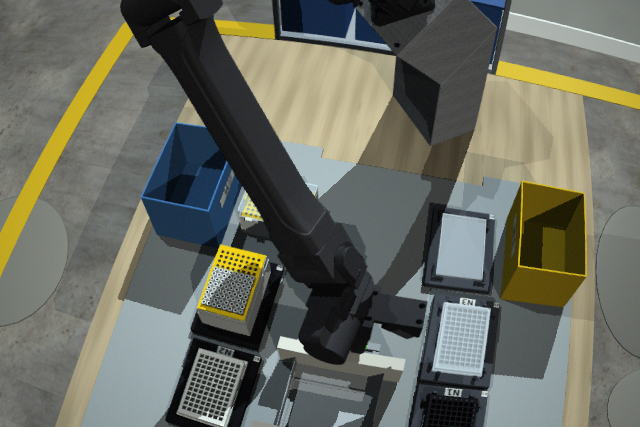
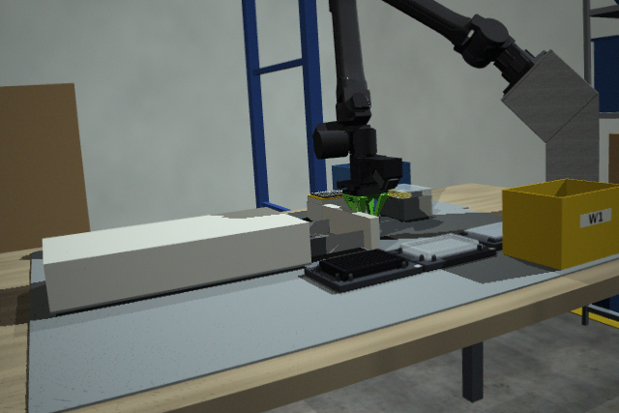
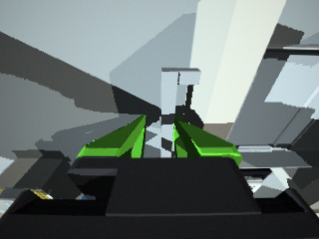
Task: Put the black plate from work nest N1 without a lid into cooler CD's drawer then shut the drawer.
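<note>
The black plate [image 1: 448, 409] lies in its nest at the front right, without a lid; it also shows in the exterior view [image 2: 361, 262]. The pale cooler CD [image 2: 174, 253] lies long on the mat, and its drawer [image 1: 320, 391] stands pulled out toward the arm's base. My gripper [image 2: 364, 206] points down at the drawer's front panel [image 2: 349, 228]. In the wrist view the green fingers stand a little apart on either side of the grey bar handle [image 3: 171, 107]. I see no squeeze on it. The lamp is hidden.
A clear plate [image 1: 461, 338] and a lidded plate [image 1: 460, 246] sit in nests behind the black plate. The yellow bin W1 [image 1: 550, 244] is at the right and the blue bin [image 1: 188, 189] at the left. A yellow-topped tip box [image 1: 232, 288] and a grid plate [image 1: 211, 386] are left of the drawer.
</note>
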